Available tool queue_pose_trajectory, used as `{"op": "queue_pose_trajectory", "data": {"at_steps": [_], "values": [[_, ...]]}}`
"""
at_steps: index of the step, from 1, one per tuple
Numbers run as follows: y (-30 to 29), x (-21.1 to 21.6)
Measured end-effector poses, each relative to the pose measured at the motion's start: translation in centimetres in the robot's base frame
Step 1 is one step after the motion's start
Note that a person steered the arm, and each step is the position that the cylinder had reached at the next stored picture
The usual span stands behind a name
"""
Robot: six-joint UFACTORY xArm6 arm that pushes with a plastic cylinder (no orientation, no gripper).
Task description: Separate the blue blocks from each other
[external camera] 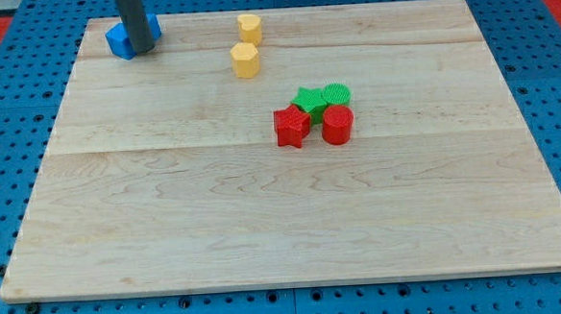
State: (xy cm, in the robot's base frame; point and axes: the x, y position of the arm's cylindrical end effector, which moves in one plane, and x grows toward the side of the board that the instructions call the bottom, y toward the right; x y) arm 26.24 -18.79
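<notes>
Two blue blocks sit together at the board's top left corner. One blue block (pixel 119 42) shows left of the rod, the other blue block (pixel 153 28) peeks out on the rod's right; their shapes are partly hidden. My tip (pixel 141 51) stands right in front of them, touching or almost touching both, at the seam between them. The dark rod rises from there out of the view's top.
Two yellow blocks stand near the top centre: one (pixel 249 27) above the other (pixel 245 60). A cluster lies right of centre: green star (pixel 308 102), green cylinder (pixel 337 94), red star (pixel 292 127), red cylinder (pixel 338 125). The wooden board (pixel 265 225) rests on a blue pegboard.
</notes>
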Motion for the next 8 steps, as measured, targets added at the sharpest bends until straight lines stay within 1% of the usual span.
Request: {"op": "queue_pose_trajectory", "data": {"at_steps": [2,3,4,5,6,7,8], "values": [[-0.7,3.1],[-6.7,1.1],[-8.5,-4.3],[-3.2,-4.9],[1.0,-3.6],[4.2,-3.2],[2.7,-5.2]]}}
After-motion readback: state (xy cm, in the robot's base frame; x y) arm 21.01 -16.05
